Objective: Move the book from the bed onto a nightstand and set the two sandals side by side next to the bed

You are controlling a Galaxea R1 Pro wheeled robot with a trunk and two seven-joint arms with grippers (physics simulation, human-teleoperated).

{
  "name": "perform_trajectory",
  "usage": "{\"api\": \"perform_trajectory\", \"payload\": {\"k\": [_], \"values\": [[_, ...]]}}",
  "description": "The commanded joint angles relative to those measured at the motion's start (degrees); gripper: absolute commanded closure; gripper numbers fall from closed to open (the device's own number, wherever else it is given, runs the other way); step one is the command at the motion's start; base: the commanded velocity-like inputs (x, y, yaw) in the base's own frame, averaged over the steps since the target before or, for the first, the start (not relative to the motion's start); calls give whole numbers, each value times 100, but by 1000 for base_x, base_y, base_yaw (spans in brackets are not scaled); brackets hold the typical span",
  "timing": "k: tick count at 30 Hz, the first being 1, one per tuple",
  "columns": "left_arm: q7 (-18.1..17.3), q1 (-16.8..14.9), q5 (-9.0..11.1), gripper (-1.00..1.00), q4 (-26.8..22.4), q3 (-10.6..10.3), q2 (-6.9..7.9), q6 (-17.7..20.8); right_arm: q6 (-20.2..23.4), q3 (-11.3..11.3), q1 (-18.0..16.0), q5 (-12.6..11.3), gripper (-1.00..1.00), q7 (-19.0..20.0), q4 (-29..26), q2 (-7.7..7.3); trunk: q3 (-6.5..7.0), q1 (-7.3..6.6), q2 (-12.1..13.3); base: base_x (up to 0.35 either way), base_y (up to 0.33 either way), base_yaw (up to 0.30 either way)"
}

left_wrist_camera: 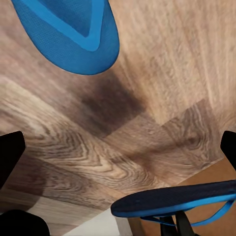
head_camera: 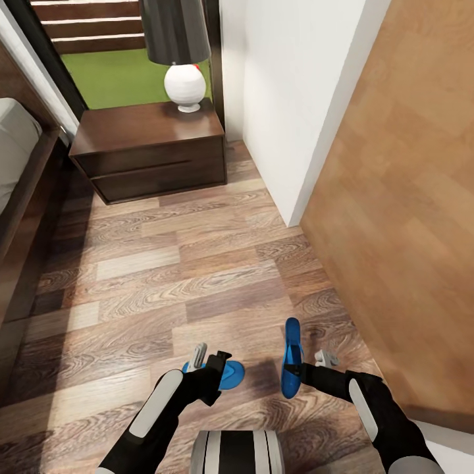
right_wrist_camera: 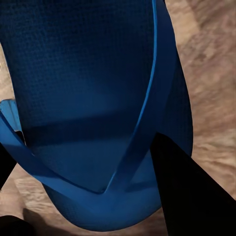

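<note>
At the far left of the head view ran the bed (head_camera: 16, 171), its dark frame beside a pale mattress. Next to it stood a nightstand (head_camera: 148, 155) with two drawers and a white-based lamp (head_camera: 184, 85) on top. A wood plank floor (head_camera: 197, 263) stretched toward the robot.

Low in that view, the left gripper (head_camera: 209, 361) hovered just above a blue sandal (head_camera: 230, 374) lying flat on the floor. In the left wrist view its dark fingers (left_wrist_camera: 10, 157) stood wide apart with only bare floor between them, and that sandal (left_wrist_camera: 73, 34) lay beyond them.

To the right, the second sandal (head_camera: 290, 359) stood on edge, tilted, off the floor. The right gripper (head_camera: 309, 368) was clamped on it; the right wrist view showed a dark finger (right_wrist_camera: 191, 191) pressed against its footbed (right_wrist_camera: 88, 98) by the thong strap.

Farther right rose a white wall (head_camera: 289, 99) and a tan wooden panel (head_camera: 408, 197).
</note>
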Motion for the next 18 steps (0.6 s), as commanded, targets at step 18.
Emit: {"api": "perform_trajectory", "payload": {"k": [18], "values": [[-25,-4,16,-100,-13,10,4,23,41,-11,-2,-24,100,7,2,1,-4,-1,-1,67,0,0]]}}
